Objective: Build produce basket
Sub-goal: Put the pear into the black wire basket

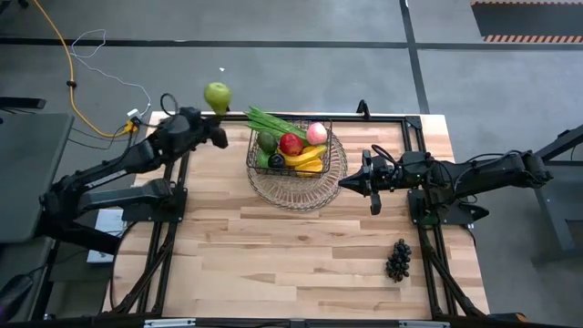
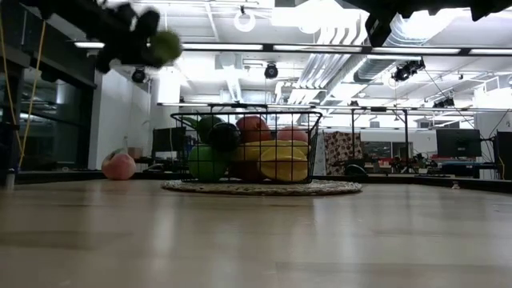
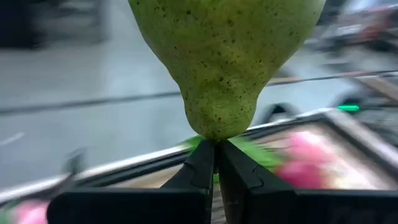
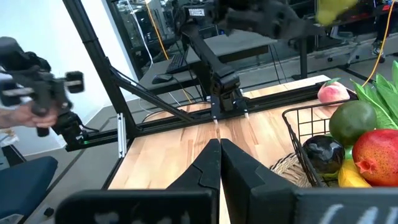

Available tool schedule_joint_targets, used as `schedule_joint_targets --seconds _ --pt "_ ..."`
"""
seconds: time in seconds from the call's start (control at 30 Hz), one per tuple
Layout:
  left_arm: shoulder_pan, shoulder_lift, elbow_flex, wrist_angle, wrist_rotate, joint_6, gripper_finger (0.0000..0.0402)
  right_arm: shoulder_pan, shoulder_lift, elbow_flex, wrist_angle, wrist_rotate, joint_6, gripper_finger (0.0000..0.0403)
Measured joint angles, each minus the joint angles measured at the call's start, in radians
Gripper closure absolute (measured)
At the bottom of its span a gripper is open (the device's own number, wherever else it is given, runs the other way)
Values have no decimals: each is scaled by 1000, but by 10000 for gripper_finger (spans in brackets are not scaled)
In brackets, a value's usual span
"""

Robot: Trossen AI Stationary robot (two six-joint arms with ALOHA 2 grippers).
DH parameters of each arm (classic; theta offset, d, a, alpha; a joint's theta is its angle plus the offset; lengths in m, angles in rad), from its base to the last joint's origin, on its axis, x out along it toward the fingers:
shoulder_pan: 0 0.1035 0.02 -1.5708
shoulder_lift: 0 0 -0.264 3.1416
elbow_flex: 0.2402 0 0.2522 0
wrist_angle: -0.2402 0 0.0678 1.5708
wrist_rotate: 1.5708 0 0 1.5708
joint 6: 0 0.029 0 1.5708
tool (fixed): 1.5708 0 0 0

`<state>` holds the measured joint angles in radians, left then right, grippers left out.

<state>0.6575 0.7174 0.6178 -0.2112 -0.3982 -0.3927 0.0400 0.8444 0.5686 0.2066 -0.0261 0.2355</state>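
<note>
Tabletop (image 1: 301,246): pale round wire tray (image 1: 332,187) sits toward 12 o'clock, dark basket (image 1: 290,146) set on it. Basket is filled with leafy bunch (image 1: 273,121), red apple (image 1: 291,144), peach (image 1: 316,133), banana (image 1: 305,157), green fruit (image 1: 266,141). Grapes (image 1: 398,260) lie apart at 4 o'clock. A second peach (image 2: 119,166) is seen at the far edge.

Left hand (image 1: 217,117) is raised at 11 o'clock of the basket, clamped on the pear (image 1: 218,94) by its narrow end; long axis runs along the fingers, fat end outward.

Right hand (image 1: 350,182) is held at 3 o'clock of the tray, fingers closed, nothing gripped.
</note>
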Motion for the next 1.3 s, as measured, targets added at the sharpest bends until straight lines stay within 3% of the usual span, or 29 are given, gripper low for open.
schedule_joint_targets --seconds 0.2,0.3,0.57,0.8,1.07,1.3 --pt "-171 -53 0 158 201 80 401 0 0 0 0 0 -1 403" --pt "-275 -49 0 228 253 85 401 0 0 0 0 0 -6 403" --pt "-548 38 2 438 218 109 401 0 0 0 0 0 -16 403" --pt "-717 203 2 622 119 184 401 0 1 0 0 0 -16 403" --pt "-782 443 2 906 133 268 401 0 1 0 1 0 -9 403" --pt "-781 516 1 963 110 292 401 0 1 0 1 0 -9 403"
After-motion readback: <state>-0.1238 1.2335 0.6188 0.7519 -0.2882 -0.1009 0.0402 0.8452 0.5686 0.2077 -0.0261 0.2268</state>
